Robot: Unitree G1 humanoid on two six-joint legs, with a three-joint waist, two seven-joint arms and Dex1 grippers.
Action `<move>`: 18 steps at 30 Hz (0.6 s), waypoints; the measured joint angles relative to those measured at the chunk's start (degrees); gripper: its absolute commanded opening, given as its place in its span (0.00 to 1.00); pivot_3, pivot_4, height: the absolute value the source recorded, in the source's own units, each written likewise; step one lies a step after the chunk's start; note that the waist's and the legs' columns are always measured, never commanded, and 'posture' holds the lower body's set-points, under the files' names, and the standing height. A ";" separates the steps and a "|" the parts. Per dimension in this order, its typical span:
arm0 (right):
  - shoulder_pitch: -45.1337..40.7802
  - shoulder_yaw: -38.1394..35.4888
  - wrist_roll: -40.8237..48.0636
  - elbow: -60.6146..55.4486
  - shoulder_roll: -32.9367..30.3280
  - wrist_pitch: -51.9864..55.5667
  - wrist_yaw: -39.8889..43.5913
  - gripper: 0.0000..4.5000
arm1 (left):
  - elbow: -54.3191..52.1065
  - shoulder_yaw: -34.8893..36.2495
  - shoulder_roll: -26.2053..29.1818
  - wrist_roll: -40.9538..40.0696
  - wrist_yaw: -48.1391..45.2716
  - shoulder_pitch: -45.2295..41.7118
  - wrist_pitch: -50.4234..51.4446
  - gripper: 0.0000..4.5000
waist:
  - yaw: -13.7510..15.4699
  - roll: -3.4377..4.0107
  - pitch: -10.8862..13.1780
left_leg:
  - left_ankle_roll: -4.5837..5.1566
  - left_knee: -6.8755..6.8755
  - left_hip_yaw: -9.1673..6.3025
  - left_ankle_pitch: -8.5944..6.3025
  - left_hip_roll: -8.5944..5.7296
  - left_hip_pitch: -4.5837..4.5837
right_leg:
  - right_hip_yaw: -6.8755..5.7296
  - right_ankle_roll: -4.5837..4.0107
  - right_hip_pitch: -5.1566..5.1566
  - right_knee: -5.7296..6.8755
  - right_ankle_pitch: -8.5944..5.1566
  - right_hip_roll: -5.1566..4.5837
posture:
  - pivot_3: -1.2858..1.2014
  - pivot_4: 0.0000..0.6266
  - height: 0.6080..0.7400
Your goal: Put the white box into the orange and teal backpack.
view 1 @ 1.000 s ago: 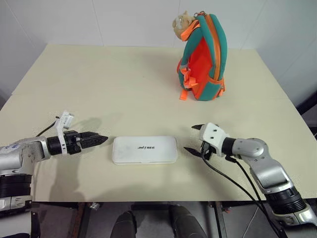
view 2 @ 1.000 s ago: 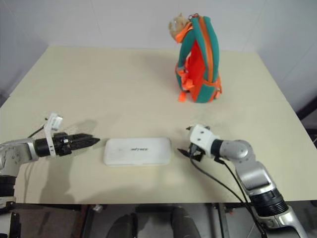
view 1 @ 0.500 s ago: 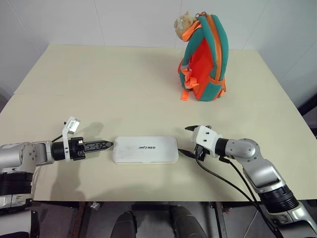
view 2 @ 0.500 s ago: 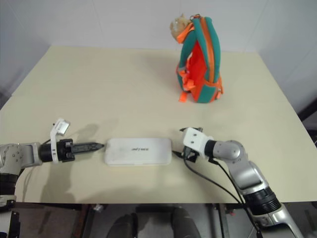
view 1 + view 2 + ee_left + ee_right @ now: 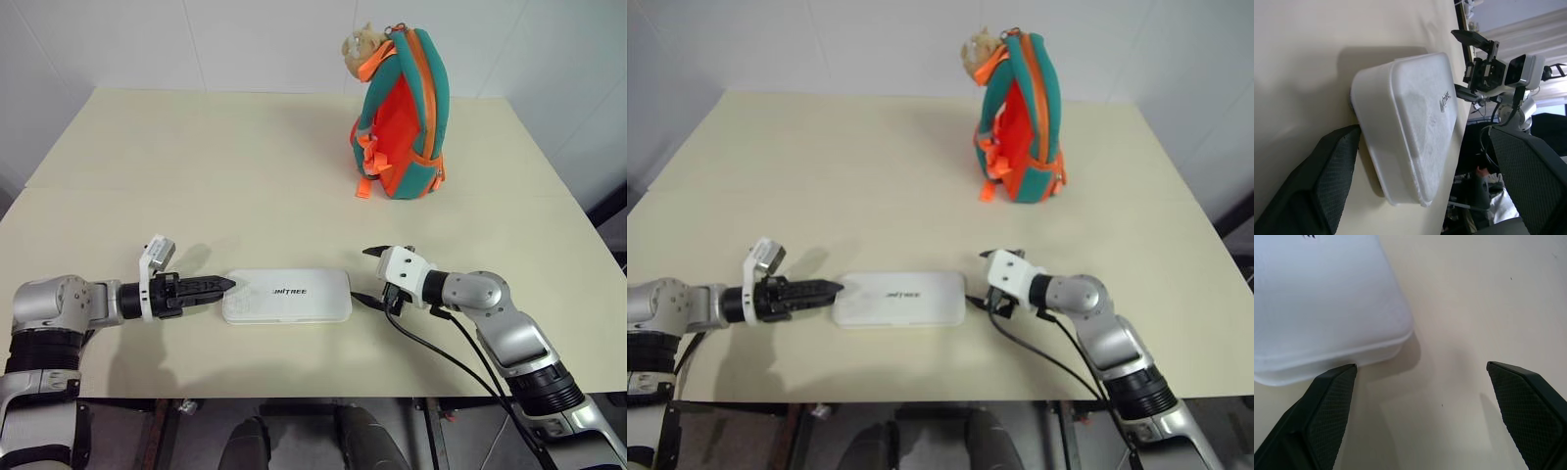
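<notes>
Grippers, left [image 5: 227, 284] and right [image 5: 366, 276], jaws released, are flanking the box [image 5: 286, 295]; nothing grasped, backpack [image 5: 404, 117] standing at the back just right of centre, loading outstanding.

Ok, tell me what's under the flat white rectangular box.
The flat white rectangular box lies flat on the beige table. Its footprint is covered, so anything beneath it cannot be seen.

Left arm reaches in low from the left, left gripper [image 5: 223, 285] pointing right, fingers spread wide apart. Right arm bends in from the right, right gripper [image 5: 366, 275] pointing left, jaws likewise wide.
</notes>
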 measured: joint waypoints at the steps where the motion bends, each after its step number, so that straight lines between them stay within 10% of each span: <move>1: 0.00 0.00 0.00 0.06 0.12 -0.29 0.03 1.00 | 0.08 -0.20 -0.19 0.00 -0.09 -0.16 0.01 0.99 | 0.00 0.00 0.00 | 0.00 0.00 0.00 0.00 0.00 0.00 | 0.00 0.00 0.00 0.01 0.00 0.00 | 0.52 0.24 1.00; 18: -0.95 0.04 -0.43 2.42 1.59 -2.00 0.20 1.00 | 1.56 -1.70 -2.74 -0.69 -1.13 -1.72 0.66 0.91 | 0.03 0.00 0.00 | -0.01 0.01 -0.02 0.01 0.00 0.01 | -0.01 0.00 0.01 0.02 0.00 0.00 | 0.52 0.24 1.00</move>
